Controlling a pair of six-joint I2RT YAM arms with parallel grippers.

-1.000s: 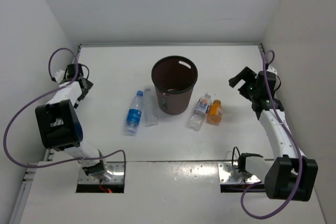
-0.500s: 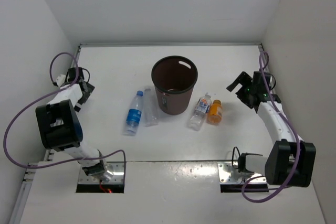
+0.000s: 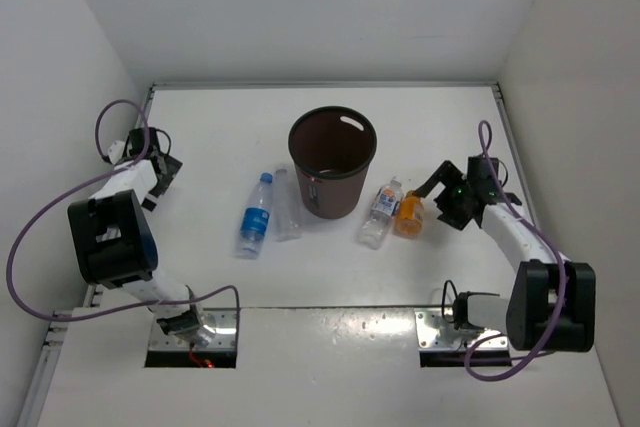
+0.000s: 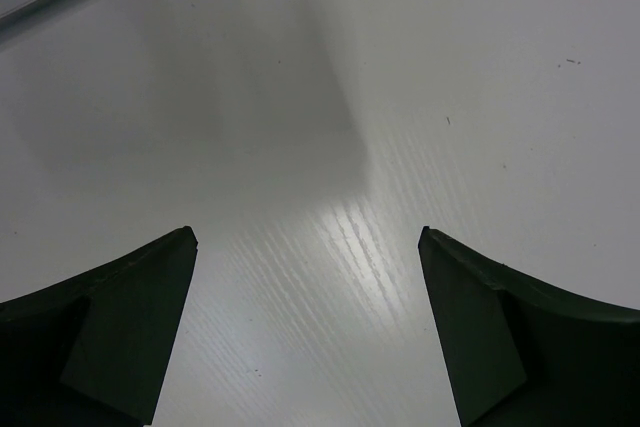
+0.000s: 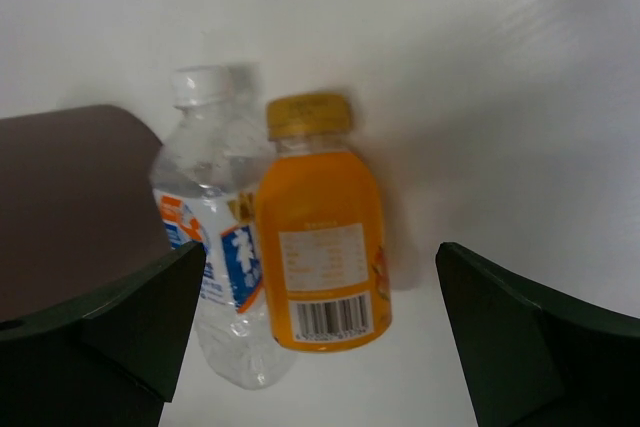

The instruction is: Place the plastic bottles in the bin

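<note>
The dark brown bin (image 3: 333, 160) stands mid-table, its side also at the left of the right wrist view (image 5: 70, 197). Left of it lie a clear bottle with blue cap and label (image 3: 255, 215) and a plain clear bottle (image 3: 287, 205). Right of it lie a clear bottle with white label (image 3: 379, 213) (image 5: 215, 247) and a short orange bottle (image 3: 408, 213) (image 5: 322, 242), side by side. My right gripper (image 3: 440, 202) (image 5: 320, 347) is open, just right of the orange bottle, which lies ahead of its fingers. My left gripper (image 3: 160, 179) (image 4: 305, 332) is open over bare table at the far left.
White walls enclose the table on the left, back and right. A metal rail (image 3: 320, 85) runs along the back edge. Purple cables (image 3: 40, 217) loop from both arms. The arm bases sit at the near edge (image 3: 185, 325).
The right arm has swung inward and down toward the orange bottle, its gripper still open. The left gripper has barely moved. The bottles and bin lie as before.
</note>
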